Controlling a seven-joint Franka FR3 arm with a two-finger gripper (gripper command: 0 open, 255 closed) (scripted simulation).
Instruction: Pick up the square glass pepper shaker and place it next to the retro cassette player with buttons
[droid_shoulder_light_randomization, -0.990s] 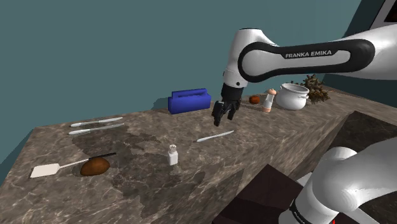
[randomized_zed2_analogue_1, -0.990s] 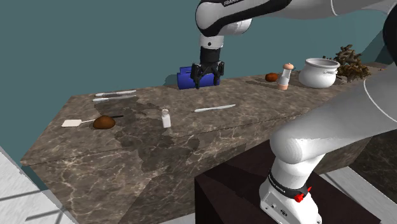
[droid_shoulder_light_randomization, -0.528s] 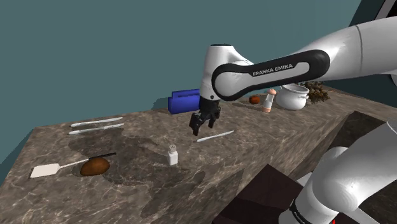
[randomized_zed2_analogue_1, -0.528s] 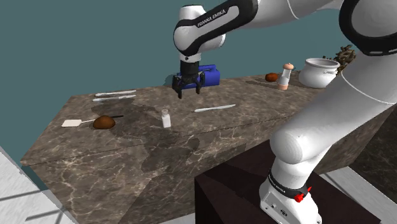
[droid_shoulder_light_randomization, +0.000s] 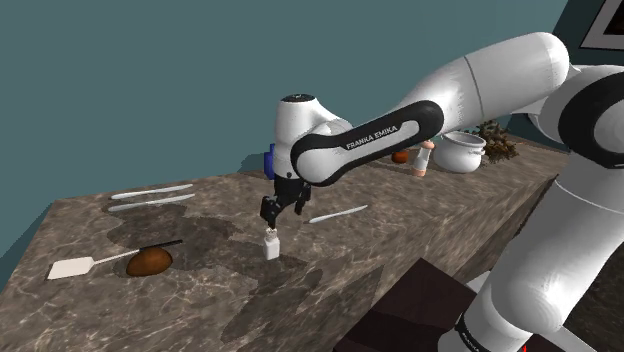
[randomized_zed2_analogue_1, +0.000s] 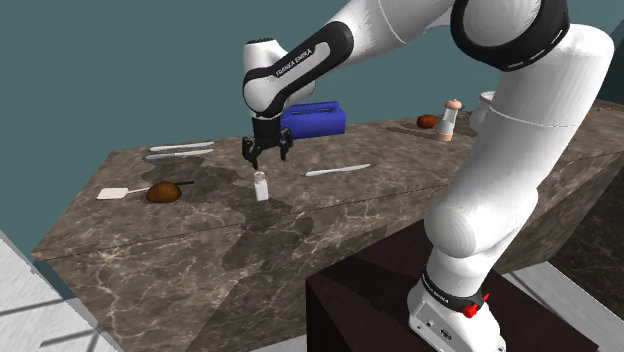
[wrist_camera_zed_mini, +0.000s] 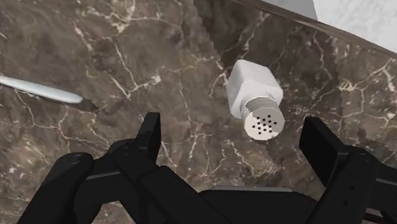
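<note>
- The dark stand is sitting nearest, at the shoulder view's five o'clock.
- The white pepper shaker is standing upright on the marbled worktop, its holed cap facing the wrist camera.
- The end effector is hovering just above it, at its twelve o'clock, with its fingers spread wide either side and grasping nothing.
- The white arm is showing the lettering "FRANKA EMIKA".
- A pale knife is lying at the shaker's two o'clock.
- The blue cassette player is sitting by the back edge, at the shaker's one o'clock in the second exterior view, well apart from it.
</note>
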